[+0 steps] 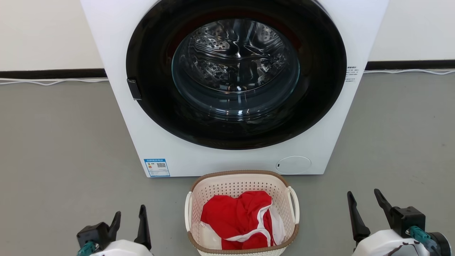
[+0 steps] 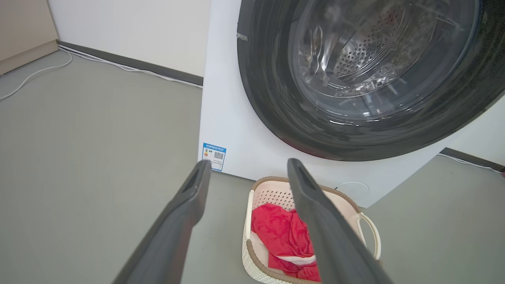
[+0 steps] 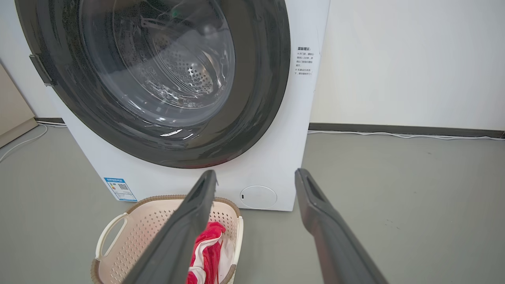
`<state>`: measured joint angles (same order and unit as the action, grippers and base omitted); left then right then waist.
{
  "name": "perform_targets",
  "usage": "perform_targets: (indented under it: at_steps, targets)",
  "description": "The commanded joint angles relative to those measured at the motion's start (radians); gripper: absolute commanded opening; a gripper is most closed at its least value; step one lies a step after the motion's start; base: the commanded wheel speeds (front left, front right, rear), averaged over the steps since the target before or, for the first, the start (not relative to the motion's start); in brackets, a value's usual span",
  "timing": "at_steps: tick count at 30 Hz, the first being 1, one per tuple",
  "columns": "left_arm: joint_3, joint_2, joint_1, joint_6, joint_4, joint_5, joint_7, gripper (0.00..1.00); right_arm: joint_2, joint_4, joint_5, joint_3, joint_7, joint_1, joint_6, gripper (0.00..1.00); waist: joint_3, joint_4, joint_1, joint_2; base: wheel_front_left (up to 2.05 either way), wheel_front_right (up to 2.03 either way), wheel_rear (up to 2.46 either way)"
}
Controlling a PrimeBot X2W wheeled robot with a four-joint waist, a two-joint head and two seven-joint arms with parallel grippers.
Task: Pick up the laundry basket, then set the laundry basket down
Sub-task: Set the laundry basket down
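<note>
Currently the left claw [image 1: 130, 213] and right claw [image 1: 363, 195] hang released either side of the basket [image 1: 234, 186] on the floor [image 1: 53, 142] before the washer [image 1: 213, 161]; lift unevenly and you risk tipping it, spilling the red cloth [image 1: 241, 217].

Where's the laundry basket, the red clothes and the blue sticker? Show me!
laundry basket [image 1: 231, 187]: head view, on its perforated back wall.
red garment [image 1: 234, 217]: head view, on the middle of the red fabric.
blue sticker [image 1: 156, 167]: head view, on the sticker's middle.
</note>
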<state>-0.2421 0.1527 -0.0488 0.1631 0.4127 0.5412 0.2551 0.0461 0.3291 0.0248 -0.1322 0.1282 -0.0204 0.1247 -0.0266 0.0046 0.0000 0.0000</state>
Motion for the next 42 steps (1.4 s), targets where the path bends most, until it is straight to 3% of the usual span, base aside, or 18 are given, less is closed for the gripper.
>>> perform_targets:
  at_steps: [1, 42]
  targets:
    - [0.039, 0.016, -0.015, 0.007, -0.031, 0.006, 0.002, 1.00, 0.004, -0.034, -0.010, 0.021, -0.003, -0.015, 0.006, 1.00, -0.002, -0.001, 0.0000, 0.0000, 0.00, 0.00, 0.00]
    - [0.046, 0.057, 0.036, 0.052, -0.103, 0.018, -0.006, 1.00, 0.004, -0.035, -0.022, 0.003, -0.014, 0.007, 0.006, 1.00, 0.004, 0.014, 0.0000, 0.0000, 0.00, 0.00, 0.00]
